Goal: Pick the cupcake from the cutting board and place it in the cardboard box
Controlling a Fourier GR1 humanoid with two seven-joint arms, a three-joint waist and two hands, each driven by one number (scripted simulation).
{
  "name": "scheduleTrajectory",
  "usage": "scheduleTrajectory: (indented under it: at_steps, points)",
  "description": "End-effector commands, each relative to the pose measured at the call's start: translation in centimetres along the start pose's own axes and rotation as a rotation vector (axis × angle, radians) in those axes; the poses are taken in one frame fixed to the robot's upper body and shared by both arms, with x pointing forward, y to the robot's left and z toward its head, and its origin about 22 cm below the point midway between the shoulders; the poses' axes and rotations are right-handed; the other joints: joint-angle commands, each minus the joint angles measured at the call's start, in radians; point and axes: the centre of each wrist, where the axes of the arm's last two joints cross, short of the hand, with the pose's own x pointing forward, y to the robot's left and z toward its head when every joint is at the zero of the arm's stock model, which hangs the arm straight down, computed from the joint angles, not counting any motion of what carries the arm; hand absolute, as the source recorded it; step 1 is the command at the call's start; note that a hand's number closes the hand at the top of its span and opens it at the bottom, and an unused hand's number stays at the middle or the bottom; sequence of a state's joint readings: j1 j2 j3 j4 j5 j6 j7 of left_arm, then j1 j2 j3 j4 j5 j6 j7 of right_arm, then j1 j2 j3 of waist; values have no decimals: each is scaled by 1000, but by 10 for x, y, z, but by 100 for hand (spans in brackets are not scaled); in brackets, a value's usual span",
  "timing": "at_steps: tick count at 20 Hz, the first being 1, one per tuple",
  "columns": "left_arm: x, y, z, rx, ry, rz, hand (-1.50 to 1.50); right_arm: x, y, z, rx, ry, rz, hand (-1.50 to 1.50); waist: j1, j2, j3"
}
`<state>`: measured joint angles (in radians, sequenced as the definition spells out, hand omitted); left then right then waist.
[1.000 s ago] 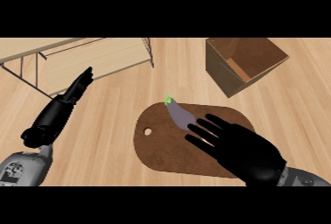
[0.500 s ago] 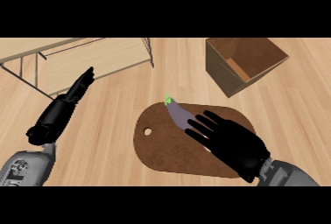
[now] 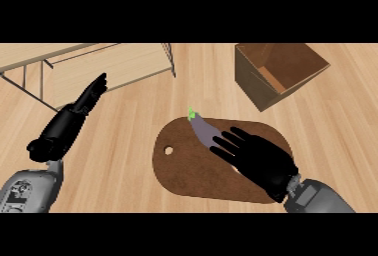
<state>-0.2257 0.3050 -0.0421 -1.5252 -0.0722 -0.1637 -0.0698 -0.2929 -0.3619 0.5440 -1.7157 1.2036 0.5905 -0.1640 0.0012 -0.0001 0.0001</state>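
Countertop of pale wood (image 3: 332, 135) lies open between brown oval cutting board (image 3: 188, 172) and open cardboard box (image 3: 255, 82) at its far edge, black right hand (image 3: 258, 159) spreading fingers over purple aubergine (image 3: 203, 129), left hand (image 3: 72, 119) straight, fingers pressed together.

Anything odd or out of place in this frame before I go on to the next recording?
Yes: one item on the cutting board does not look like a cupcake. It is a long purple vegetable with a green tip, more like an eggplant, lying at the board's upper edge and partly under the open right hand. Nothing looks spilled or damaged.
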Motion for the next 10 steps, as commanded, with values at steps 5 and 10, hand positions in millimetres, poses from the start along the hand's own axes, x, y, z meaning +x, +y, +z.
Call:
scheduleTrajectory:
  at_steps: [5,10]
  points:
    - [-9,10,5,-1,13,10,0,-6,26,-10,15,59,19,-150,-1,0,0]
    - [13,-1,3,4,-8,-11,0,-16,27,-35,14,34,-19,-150,3,0,0]
